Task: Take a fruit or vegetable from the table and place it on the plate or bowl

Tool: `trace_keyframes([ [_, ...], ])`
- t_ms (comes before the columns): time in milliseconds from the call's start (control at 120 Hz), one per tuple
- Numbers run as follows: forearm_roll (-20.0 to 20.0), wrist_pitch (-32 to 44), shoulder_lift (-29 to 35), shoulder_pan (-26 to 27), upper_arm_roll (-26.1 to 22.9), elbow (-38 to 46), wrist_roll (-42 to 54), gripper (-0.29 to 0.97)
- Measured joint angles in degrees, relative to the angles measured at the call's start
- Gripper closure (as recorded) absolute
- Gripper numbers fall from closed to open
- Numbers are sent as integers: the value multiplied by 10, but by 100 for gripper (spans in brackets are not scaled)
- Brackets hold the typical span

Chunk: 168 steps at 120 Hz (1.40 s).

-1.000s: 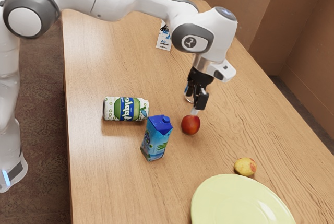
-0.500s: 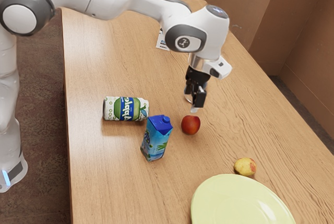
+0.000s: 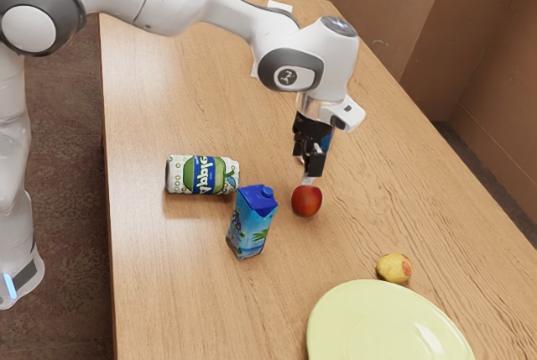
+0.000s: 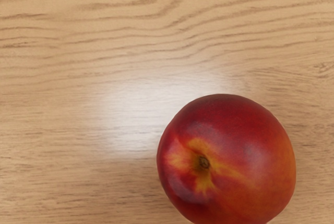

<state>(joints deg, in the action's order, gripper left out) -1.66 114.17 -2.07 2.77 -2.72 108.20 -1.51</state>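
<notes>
Since the earlier frames we have carried our black two-finger gripper (image 3: 309, 165) slightly toward the exterior view's left, so that it now hangs just above the round red-and-yellow nectarine (image 3: 307, 201); nothing on the table has shifted.

Light wooden table (image 3: 168, 83): bears every object.

White seven-joint arm (image 3: 201, 3): reaches in from the exterior view's upper left with the hand pointing down, which we judge to be the set-up for a grasp from above.

Pale yellow-green round plate (image 3: 386, 326): at the near edge, bare, well apart from the nectarine; it is the goal.

Green-and-white can (image 3: 201, 174): lying on its side.

Blue carton (image 3: 252, 221): upright, just beside the nectarine, so we judge there is little margin on that side.

Nectarine (image 4: 227, 158): resting on the table, stem dimple upward, off-centre under the hand.

Small yellow fruit (image 3: 394, 268): near the plate's rim.

Fingers: parted, gripping nothing, tips not yet around the nectarine.
</notes>
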Motion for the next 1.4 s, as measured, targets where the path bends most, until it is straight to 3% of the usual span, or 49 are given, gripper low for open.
trace_keyframes([
  [1100, 11, 58, -68, 11, -9, 8, -2, 0],
  [1400, 14, 62, -74, 10, -9, 9, -4, 27],
])
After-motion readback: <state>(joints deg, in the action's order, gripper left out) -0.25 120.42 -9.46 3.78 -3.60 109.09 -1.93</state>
